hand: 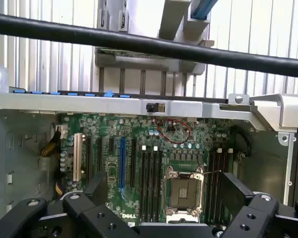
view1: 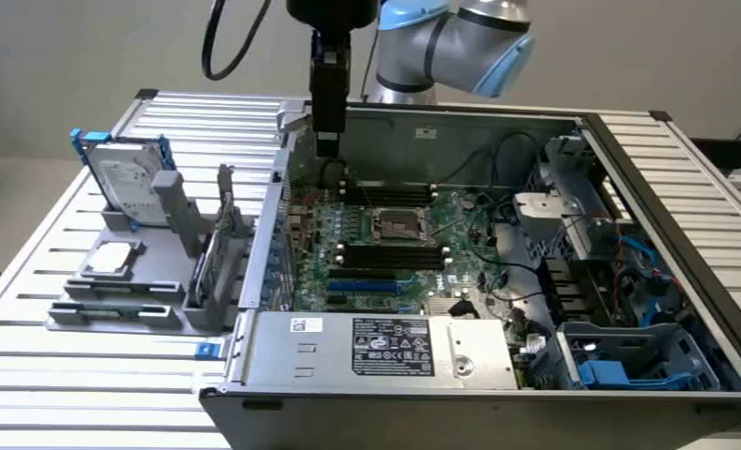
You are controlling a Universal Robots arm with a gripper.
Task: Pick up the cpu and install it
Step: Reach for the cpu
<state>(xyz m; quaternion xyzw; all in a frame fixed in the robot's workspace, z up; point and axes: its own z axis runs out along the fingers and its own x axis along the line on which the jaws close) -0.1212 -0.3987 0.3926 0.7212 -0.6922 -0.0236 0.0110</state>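
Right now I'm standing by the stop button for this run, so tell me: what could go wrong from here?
The open, empty gripper hangs over the case, while the cpu lies outside it on the grey holder, beside the hard drive; a loose aim might catch the drive. The black cable loops beside the arm and could snag on the case. The socket sits between memory slots, so a tilted cpu might jam.

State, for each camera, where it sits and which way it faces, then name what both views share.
Exterior view: off the arm, raised, looking down into the open computer case; the arm and gripper hang above the case.
Wrist view: on the wrist, facing down at the motherboard; the open fingers frame its socket.
Shared: both show the motherboard and its socket.
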